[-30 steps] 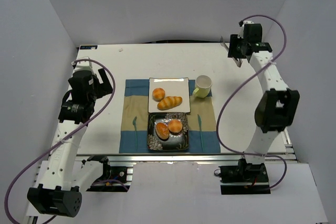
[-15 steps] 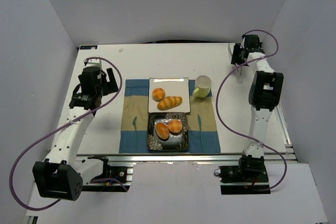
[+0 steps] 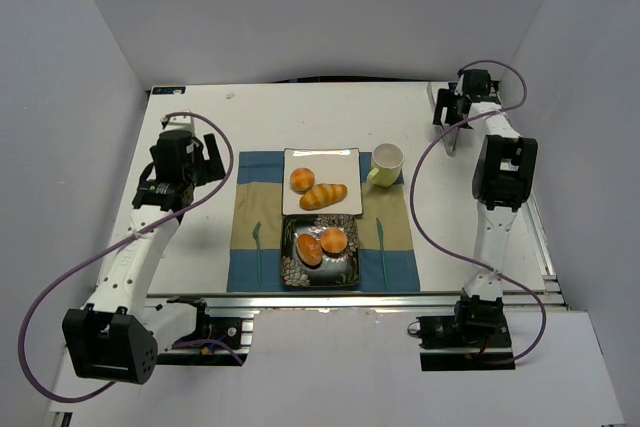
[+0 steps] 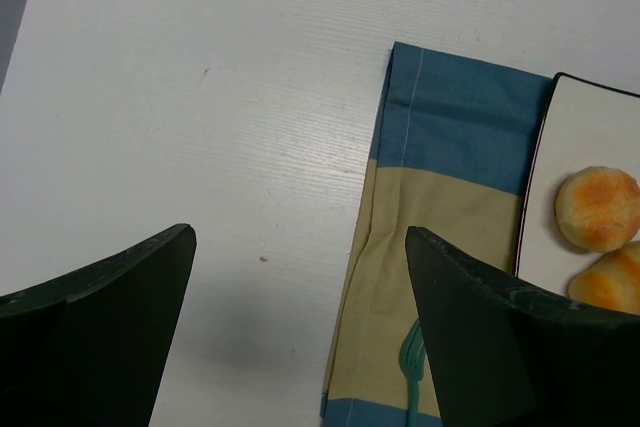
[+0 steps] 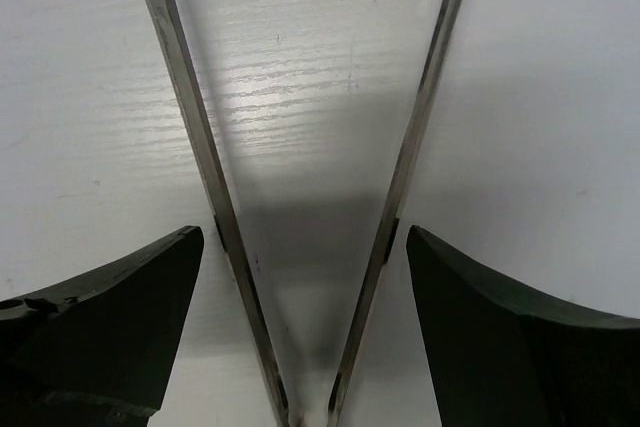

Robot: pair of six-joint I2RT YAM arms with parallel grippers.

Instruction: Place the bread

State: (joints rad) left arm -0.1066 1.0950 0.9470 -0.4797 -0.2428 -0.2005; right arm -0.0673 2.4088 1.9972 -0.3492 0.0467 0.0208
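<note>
Two breads, one round (image 3: 302, 179) and one long (image 3: 323, 196), lie on the white plate (image 3: 343, 159). Two more breads (image 3: 310, 249) (image 3: 334, 239) sit on the dark patterned plate (image 3: 345, 275) in front of it. My left gripper (image 3: 208, 162) (image 4: 300, 247) hangs open and empty over the table by the placemat's left edge, with the round bread (image 4: 598, 209) at the right of its view. My right gripper (image 3: 442, 112) (image 5: 305, 237) stands open at the far right corner. Metal tongs (image 5: 190, 117) lie on the table between its fingers, untouched.
A blue and tan placemat (image 3: 250, 227) (image 4: 450, 147) with printed cutlery lies under both plates. A pale yellow cup (image 3: 387, 162) stands on its far right corner. White walls enclose the table on three sides.
The right gripper has opened wide and let the tongs rest on the table at the far right corner. The left arm has swung a little toward the placemat.
</note>
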